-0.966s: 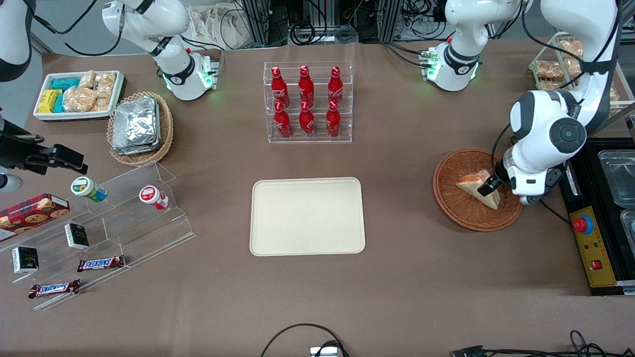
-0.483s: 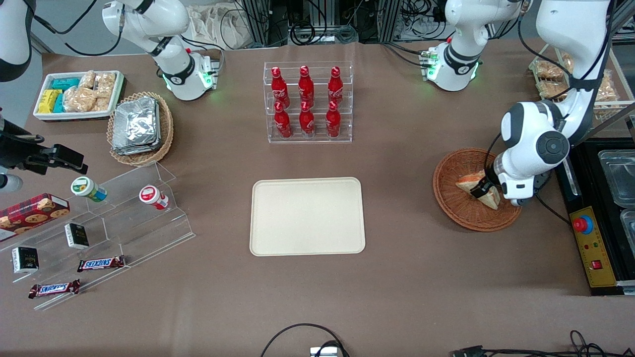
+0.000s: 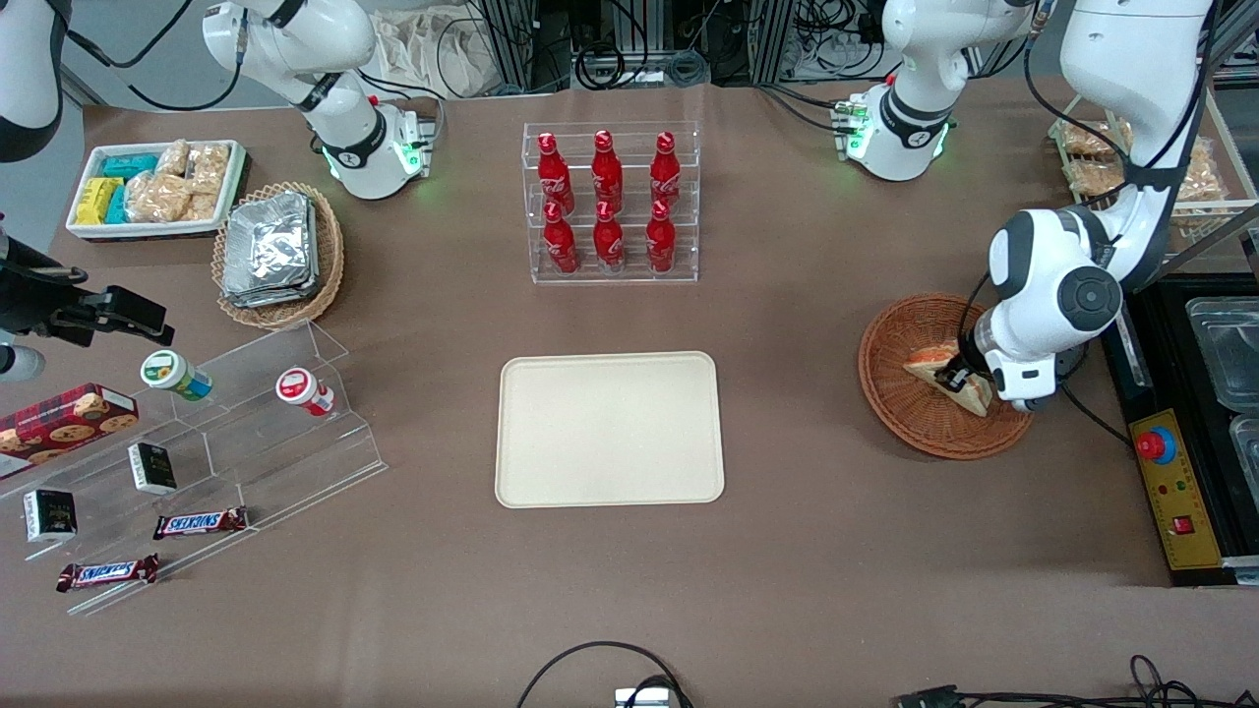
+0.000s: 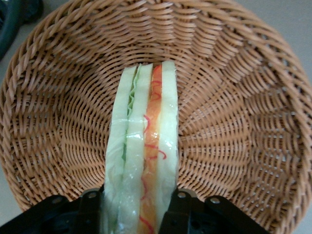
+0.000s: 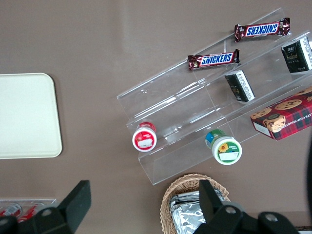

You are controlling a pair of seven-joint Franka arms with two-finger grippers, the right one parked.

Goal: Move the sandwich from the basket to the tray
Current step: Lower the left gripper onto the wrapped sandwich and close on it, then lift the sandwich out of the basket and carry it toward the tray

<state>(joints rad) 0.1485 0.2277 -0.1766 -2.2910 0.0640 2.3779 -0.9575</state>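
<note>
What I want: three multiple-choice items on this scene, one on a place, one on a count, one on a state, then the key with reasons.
1. Where is the sandwich?
A. On the tray
B. In the basket
C. On the bare table

2. How many red bottles stand in the clear rack?
A. Four
B. Six
C. Eight

3. What is on the tray?
A. Nothing
B. The sandwich
C. A bottle

Key:
1. B, since the sandwich lies inside the basket, with the tool down at it, one finger on each side of the bread.
2. B, since the bottles stand in two rows of three.
3. A, since the tray shows only its bare cream surface.
</note>
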